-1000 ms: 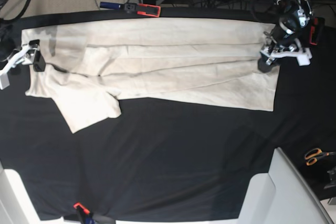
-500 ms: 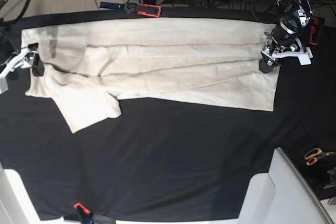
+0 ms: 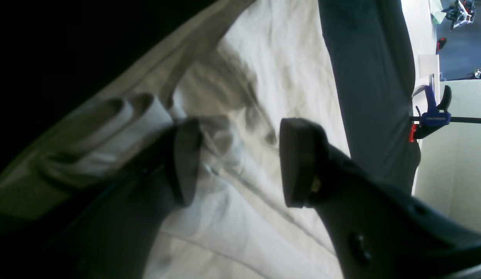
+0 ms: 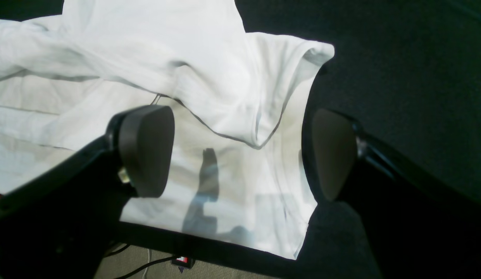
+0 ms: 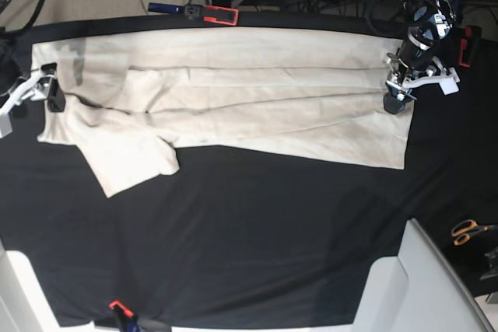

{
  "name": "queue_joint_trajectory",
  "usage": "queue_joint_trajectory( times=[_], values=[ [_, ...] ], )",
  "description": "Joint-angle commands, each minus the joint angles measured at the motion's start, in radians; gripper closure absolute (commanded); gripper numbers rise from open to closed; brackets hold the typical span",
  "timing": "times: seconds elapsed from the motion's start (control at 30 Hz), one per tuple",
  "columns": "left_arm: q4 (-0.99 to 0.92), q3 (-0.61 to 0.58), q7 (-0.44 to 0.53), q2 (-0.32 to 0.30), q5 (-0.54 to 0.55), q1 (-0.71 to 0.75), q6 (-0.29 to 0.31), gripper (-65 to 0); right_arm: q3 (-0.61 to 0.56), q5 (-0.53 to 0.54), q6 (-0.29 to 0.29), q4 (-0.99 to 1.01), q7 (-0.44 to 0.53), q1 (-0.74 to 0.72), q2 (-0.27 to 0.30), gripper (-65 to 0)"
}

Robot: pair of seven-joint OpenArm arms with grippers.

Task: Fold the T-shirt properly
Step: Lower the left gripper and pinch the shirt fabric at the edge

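The T-shirt (image 5: 233,99) lay stretched lengthwise across the far half of the black cloth (image 5: 257,239), already narrowed into a long band: its far side had been turned in, leaving long creases down the middle, while one sleeve (image 5: 132,157) still stuck out flat toward the near side at the base view's left. By that, the lengthwise folding looked about half done; the near side and its sleeve were yet to be turned in, and the crosswise folds had not been started. The right gripper (image 4: 240,153) hovered over the neck end with its fingers spread wide, one pad over the cloth and the other over the bare black cover, holding nothing. The left gripper (image 3: 234,162) sat at the hem end, jaws partly apart; a bunched roll of hem (image 3: 120,124) lay against the outer side of one finger (image 3: 184,159), and only flat cloth showed in the gap, so it did not appear to be gripping. Whether that finger pressed the roll or merely touched it could not be told, the left wrist view being dark and blurred there. The neck label was not visible. Clamps (image 5: 204,12) held the cover at the far edge, and scissors (image 5: 469,230) lay well apart at the right.
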State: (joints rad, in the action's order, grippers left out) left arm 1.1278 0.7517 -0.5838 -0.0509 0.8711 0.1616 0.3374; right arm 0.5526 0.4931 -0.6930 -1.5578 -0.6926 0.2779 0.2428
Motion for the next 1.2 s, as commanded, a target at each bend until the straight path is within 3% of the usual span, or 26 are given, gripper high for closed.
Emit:
queue_joint_trajectory(
  times=[0.0,0.4,0.53,0.73,1.03,1.17],
  values=[
    [0.019,-0.001,-0.017,-0.002,-0.017,0.003,-0.019,-32.1,0.007,0.017,-0.005,-0.02,0.02,0.002,0.014,-52.4],
    [0.088,-0.005,-0.018,0.015,-0.013,-0.003,-0.018,-32.1,0.005,0.017,-0.005,-0.02,0.02,0.005,0.014,-52.4],
    [0.088,-0.068,-0.018,0.015,-0.011,-0.004,-0.021,-32.1,0.005,0.017,-0.005,-0.02,0.02,0.005,0.014,-52.4],
    [0.096,-0.077,-0.018,0.075,-0.01,0.006,-0.021,-31.9,0.01,0.017,-0.005,-0.02,0.02,0.005,-0.001,-52.4],
    [0.096,-0.074,-0.012,0.081,-0.01,0.003,-0.021,-31.8,0.004,0.017,-0.005,-0.02,0.02,0.005,-0.001,-52.4],
    [0.096,-0.048,-0.011,0.079,-0.011,0.0,-0.021,-20.1,0.004,0.017,-0.005,-0.02,0.02,0.005,-0.001,-52.4]
  ],
)
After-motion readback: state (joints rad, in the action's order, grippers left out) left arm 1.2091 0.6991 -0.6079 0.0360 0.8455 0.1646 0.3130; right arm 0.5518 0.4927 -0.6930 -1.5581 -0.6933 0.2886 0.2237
